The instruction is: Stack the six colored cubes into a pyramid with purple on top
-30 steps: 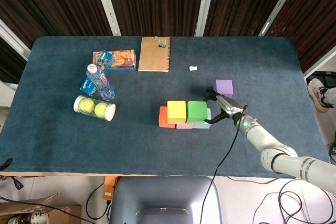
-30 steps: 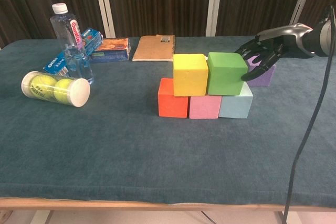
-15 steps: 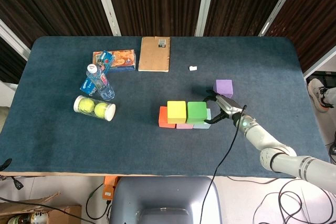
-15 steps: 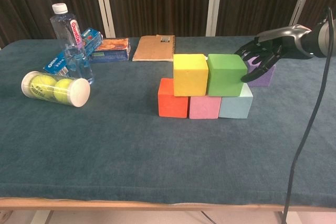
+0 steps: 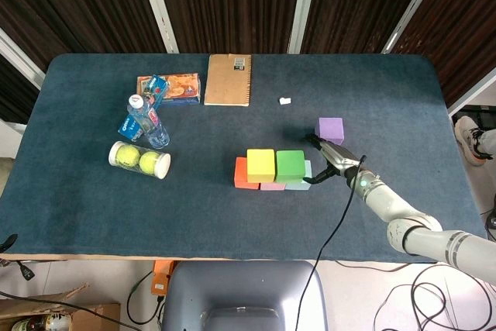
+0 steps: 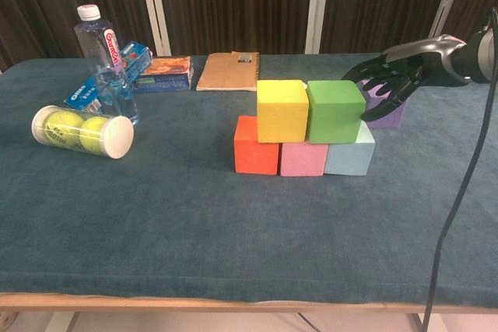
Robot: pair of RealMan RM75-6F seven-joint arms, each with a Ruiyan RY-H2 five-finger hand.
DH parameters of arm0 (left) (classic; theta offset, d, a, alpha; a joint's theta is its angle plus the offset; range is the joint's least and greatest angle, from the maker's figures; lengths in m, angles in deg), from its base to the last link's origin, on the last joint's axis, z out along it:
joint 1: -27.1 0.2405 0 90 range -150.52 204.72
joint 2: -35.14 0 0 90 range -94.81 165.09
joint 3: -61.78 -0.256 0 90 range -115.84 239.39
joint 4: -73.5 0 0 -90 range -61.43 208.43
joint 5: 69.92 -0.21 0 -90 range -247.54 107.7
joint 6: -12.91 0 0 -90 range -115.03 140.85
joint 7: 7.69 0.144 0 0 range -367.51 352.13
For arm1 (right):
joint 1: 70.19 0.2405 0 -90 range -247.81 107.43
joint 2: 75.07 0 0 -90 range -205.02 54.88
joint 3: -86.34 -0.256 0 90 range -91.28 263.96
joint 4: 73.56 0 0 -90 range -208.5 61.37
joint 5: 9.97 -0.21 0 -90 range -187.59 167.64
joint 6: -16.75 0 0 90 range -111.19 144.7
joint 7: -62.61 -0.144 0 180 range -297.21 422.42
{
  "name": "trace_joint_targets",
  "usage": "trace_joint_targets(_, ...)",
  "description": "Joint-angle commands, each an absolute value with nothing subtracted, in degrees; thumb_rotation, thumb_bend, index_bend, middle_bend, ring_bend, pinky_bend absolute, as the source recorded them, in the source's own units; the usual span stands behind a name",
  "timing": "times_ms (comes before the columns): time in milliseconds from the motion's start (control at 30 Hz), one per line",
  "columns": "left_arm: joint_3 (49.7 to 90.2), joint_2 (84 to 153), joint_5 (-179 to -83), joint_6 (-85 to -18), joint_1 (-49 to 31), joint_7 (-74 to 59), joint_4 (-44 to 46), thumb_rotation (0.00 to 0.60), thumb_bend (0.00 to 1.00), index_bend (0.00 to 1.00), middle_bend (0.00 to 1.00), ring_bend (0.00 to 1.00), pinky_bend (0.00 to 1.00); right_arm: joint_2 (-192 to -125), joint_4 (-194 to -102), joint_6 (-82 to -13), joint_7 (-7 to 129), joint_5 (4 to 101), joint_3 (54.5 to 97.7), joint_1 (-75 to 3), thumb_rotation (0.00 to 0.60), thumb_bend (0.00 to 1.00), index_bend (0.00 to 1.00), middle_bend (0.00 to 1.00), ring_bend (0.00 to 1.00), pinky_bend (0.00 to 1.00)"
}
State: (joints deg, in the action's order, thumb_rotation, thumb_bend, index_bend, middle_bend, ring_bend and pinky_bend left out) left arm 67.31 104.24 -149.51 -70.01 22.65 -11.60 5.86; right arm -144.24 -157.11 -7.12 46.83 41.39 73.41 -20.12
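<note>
An orange cube (image 6: 256,155), a pink cube (image 6: 303,159) and a light blue cube (image 6: 350,155) form a row on the table. A yellow cube (image 6: 282,110) and a green cube (image 6: 335,110) sit on top of them. The purple cube (image 6: 387,114) (image 5: 331,129) rests alone on the table behind and to the right of the stack. My right hand (image 6: 389,79) (image 5: 325,162) hovers just right of the green cube, in front of the purple one, its fingers spread and curved, holding nothing. The tip of my left hand appears at the left edge of the head view.
At the left lie a clear tube of tennis balls (image 6: 82,131), a water bottle (image 6: 105,60) and a snack pack (image 6: 163,71). A brown notebook (image 6: 230,71) lies at the back centre. A small white scrap (image 5: 284,101) lies beyond the stack. A black cable (image 6: 459,192) hangs from my right arm.
My right hand has opened wider and drawn a little away from the green cube's right side. The cubes have not moved.
</note>
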Motion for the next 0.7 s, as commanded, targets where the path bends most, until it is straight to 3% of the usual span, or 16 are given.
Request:
trace_joint_targets(33, 67.3, 104.2, -149.5, -70.1, 22.7, -11.6, 5.8, 0.575, 0.16, 0.11, 0.05, 0.0, 0.09, -143.6, -157.7, -7.2, 46.5, 41.7, 73.2, -20.4, 0.6, 0.14, 0.07, 0.01, 0.0, 0.0)
trace_joint_targets(233, 67.3, 103.9, -149.4, -70.6, 23.1, -11.8, 5.5, 0.574, 0.16, 0.11, 0.05, 0.0, 0.09, -138.0, -162.1, -9.3, 47.9, 43.6, 73.6, -22.0, 0.6, 0.14, 0.0, 0.0, 0.0, 0.0)
trace_joint_targets(433, 67.6, 103.6, -149.4, -71.0, 23.2, -11.8, 5.0, 0.575, 0.16, 0.11, 0.05, 0.0, 0.09, -128.4, -168.8, -13.6, 44.4, 44.6, 70.5, -26.1, 0.6, 0.14, 0.0, 0.0, 0.0, 0.0)
trace_joint_targets(567, 67.7, 103.6, -149.4, -70.8, 22.9, -10.7, 4.3, 0.574, 0.16, 0.11, 0.05, 0.0, 0.09, -125.3, -168.2, -13.2, 42.9, 45.2, 69.4, -26.9, 0.6, 0.14, 0.0, 0.0, 0.0, 0.0)
trace_joint_targets(700, 67.8, 103.6, -149.1, -70.4, 22.6, -9.4, 3.5, 0.573, 0.16, 0.11, 0.05, 0.0, 0.09, -126.5, -163.3, -14.2, 48.0, 43.4, 71.6, -25.5, 0.6, 0.14, 0.0, 0.0, 0.0, 0.0)
